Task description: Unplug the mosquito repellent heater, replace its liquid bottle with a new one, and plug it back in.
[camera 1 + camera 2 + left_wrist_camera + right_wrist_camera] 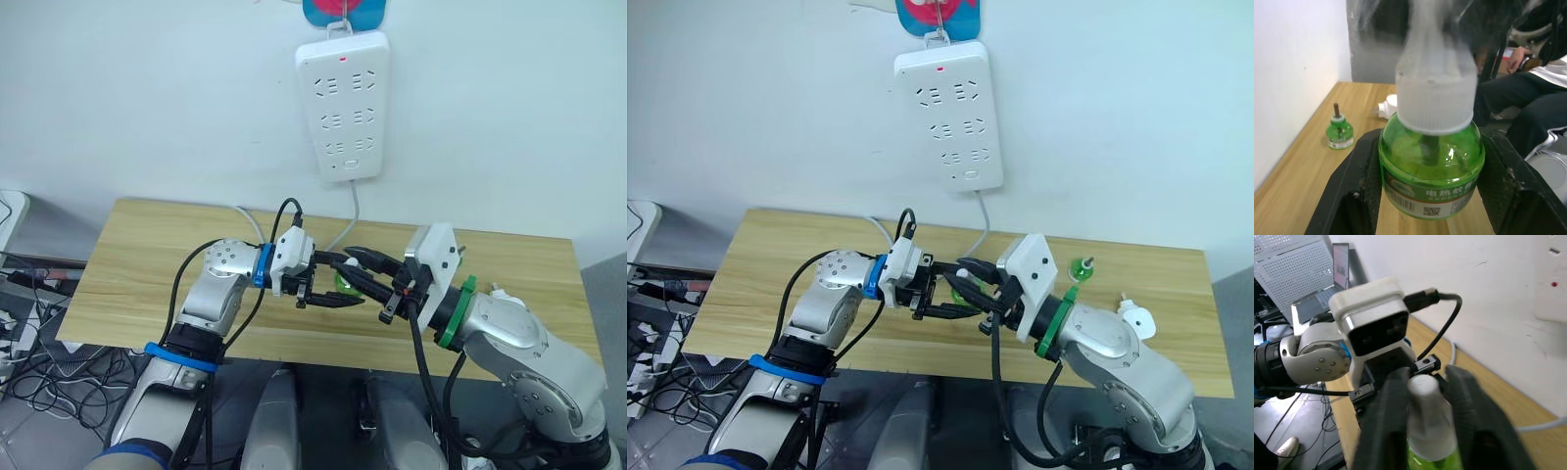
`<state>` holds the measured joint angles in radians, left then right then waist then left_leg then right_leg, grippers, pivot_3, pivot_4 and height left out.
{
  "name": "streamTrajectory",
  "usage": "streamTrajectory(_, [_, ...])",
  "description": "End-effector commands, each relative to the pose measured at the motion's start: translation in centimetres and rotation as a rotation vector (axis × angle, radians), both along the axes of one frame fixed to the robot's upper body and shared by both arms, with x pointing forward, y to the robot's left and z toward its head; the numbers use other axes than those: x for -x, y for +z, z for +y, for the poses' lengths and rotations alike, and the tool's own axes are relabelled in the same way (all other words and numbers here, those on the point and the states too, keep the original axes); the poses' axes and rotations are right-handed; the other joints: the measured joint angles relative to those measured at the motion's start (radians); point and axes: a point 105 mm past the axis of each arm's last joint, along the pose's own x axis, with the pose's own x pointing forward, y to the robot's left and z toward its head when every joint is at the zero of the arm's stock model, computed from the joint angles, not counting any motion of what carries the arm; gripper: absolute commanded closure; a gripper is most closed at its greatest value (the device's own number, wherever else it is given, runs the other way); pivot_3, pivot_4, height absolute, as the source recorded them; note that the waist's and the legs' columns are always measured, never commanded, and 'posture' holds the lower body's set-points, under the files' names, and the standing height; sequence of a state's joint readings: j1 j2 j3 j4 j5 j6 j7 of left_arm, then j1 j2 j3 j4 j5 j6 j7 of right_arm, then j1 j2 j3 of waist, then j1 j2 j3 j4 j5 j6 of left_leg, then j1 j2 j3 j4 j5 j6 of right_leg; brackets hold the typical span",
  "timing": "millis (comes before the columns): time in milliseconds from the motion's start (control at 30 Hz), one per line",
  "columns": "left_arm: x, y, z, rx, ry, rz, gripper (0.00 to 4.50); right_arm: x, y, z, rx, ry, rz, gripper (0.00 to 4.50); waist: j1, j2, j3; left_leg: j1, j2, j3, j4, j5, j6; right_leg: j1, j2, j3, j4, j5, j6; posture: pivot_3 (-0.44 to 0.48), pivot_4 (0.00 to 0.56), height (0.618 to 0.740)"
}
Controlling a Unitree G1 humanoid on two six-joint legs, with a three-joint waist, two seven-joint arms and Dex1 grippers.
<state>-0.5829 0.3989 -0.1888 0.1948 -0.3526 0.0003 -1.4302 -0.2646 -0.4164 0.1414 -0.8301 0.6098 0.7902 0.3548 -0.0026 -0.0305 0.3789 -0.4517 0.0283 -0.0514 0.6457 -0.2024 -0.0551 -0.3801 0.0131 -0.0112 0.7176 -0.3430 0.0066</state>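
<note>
So the mosquito repellent heater [1138, 319] is already unplugged. It's lying on the wooden surface [774, 264] over by the right arm's elbow, well away from the power strip [950, 113] on the wall, which has nothing plugged in.

The action is in front of the strip, up above the surface's middle. The left gripper [323, 291] has its fingers [1359, 196] clamped on the green body of a liquid bottle [1431, 166], and the right gripper [1425, 401] has its fingers [1388, 411] closed around that bottle's white cap [1425, 404]. My guess is one holds while the other twists the cap off, so this is probably the new bottle.

A second green bottle [1081, 266] with a bare wick stands between the heater and the wall. Probably the old one, parked out of the way.
</note>
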Motion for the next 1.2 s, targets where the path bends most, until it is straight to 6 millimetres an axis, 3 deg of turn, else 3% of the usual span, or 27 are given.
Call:
streamTrajectory(33, [0.6, 0.8, -0.3, 0.028, -0.031, -0.032, 2.23, 0.8, 0.7, 0.3, -0.013, 0.035, -0.038, 4.20, 0.000, 0.000, 0.000, 0.000, 0.000, 0.000, 0.000, 0.000, 0.000, 0.000, 0.000, 0.000, 0.000, 0.000, 0.000, 0.052, 0.360, 0.740])
streamTrajectory(567, [0.4, 0.6, -0.1, 0.018, -0.023, -0.030, 2.23, 1.2, 4.8, 0.1, -0.040, 0.064, -0.165, 4.20, 0.000, 0.000, 0.000, 0.000, 0.000, 0.000, 0.000, 0.000, 0.000, 0.000, 0.000, 0.000, 0.000, 0.000, 0.000, 0.046, 0.350, 0.740])
streamTrajectory(867, [-0.2, 0.5, 1.1, 0.005, 0.024, -0.037, 2.23, -0.7, 8.0, -3.1, -0.089, -0.112, -0.201, 4.20, 0.000, 0.000, 0.000, 0.000, 0.000, 0.000, 0.000, 0.000, 0.000, 0.000, 0.000, 0.000, 0.000, 0.000, 0.000, 0.049, 0.355, 0.740])
streamTrajectory(933, [-0.3, 0.5, 1.1, 0.008, 0.031, -0.039, 2.23, -1.4, 7.5, -4.4, -0.079, -0.200, -0.177, 4.20, 0.000, 0.000, 0.000, 0.000, 0.000, 0.000, -0.001, 0.000, 0.000, 0.000, 0.000, 0.000, 0.000, 0.000, 0.000, 0.049, 0.355, 0.740])
streamTrajectory(1033, [-0.4, 0.5, 1.1, 0.018, 0.042, -0.040, 2.23, -2.9, 3.2, -6.7, -0.035, -0.392, -0.057, 4.20, 0.007, 0.000, 0.000, -0.001, -0.001, 0.000, -0.001, 0.000, 0.000, 0.000, 0.000, -0.001, -0.001, 0.000, 0.000, 0.042, 0.354, 0.740])
streamTrajectory(1133, [-0.3, 0.4, 1.2, 0.023, 0.046, -0.039, 2.23, -3.4, 0.0, -7.4, -0.019, -0.489, -0.009, 4.20, 0.004, 0.000, 0.000, -0.002, -0.001, 0.002, -0.002, 0.000, 0.000, -0.001, 0.000, 0.000, -0.001, 0.000, 0.000, 0.046, 0.353, 0.740])
streamTrajectory(1200, [-0.1, 0.4, 1.3, 0.023, 0.046, -0.038, 2.23, -3.9, -1.0, -7.5, -0.019, -0.529, -0.015, 4.20, -0.003, 0.000, 0.000, -0.002, -0.001, 0.001, -0.001, 0.000, 0.000, -0.002, -0.001, 0.001, -0.001, 0.000, 0.000, 0.053, 0.355, 0.740])
